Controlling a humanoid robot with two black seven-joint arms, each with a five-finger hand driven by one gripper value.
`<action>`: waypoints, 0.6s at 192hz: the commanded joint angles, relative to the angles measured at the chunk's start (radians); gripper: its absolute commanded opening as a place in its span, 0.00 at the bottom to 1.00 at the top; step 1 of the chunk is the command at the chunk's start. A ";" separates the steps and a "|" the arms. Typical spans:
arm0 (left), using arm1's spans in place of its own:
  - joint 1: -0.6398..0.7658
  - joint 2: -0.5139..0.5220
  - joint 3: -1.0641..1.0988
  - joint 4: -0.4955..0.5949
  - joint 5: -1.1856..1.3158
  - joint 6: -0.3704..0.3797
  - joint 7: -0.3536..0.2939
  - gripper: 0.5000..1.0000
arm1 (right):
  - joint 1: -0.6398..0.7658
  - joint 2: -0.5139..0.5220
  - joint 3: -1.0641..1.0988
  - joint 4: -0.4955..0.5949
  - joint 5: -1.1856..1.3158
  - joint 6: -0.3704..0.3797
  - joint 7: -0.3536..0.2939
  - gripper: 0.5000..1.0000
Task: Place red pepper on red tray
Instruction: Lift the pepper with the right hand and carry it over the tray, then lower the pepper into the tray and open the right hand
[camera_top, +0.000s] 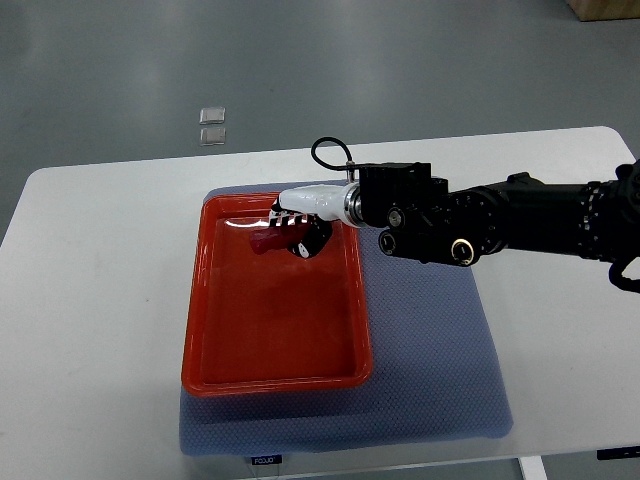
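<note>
**Ines:** Right hand (298, 222) first. How does the robot have it in the top view?

**Tom:** Its black arm comes in from the right edge, and the white hand reaches over the far right corner of the red tray (270, 375). The fingers are curled down around the red pepper (268, 240), so the hand is gripping it.

**Ines:** And the tray itself, what does it hold?

**Tom:** Only the pepper shows inside its walls, in the far part near the back rim. The rest of the floor is bare red plastic.

**Ines:** Is the pepper resting on the tray floor or lifted?

**Tom:** That cannot be told from this steep angle. It sticks out to the left from under the fingers, with a dark patch just beside it on the right, below the palm.

**Ines:** What does the tray sit on?

**Tom:** A blue-grey mat (440, 370), which lies on the white table (90, 330). The mat shows along the tray's right and near sides.

**Ines:** Anything beyond the table?

**Tom:** Two small clear squares (212, 125) on the grey floor, well apart from the tray.
</note>
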 joint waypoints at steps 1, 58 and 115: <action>0.000 0.000 0.000 0.000 0.000 0.000 0.000 1.00 | -0.023 0.000 0.000 -0.001 0.000 -0.023 0.007 0.00; 0.000 0.000 0.000 0.000 0.000 0.000 0.000 1.00 | -0.064 0.000 0.000 -0.003 -0.001 -0.054 0.024 0.00; 0.000 0.000 -0.002 0.000 0.000 0.000 0.000 1.00 | -0.096 0.000 0.000 -0.015 -0.003 -0.073 0.041 0.00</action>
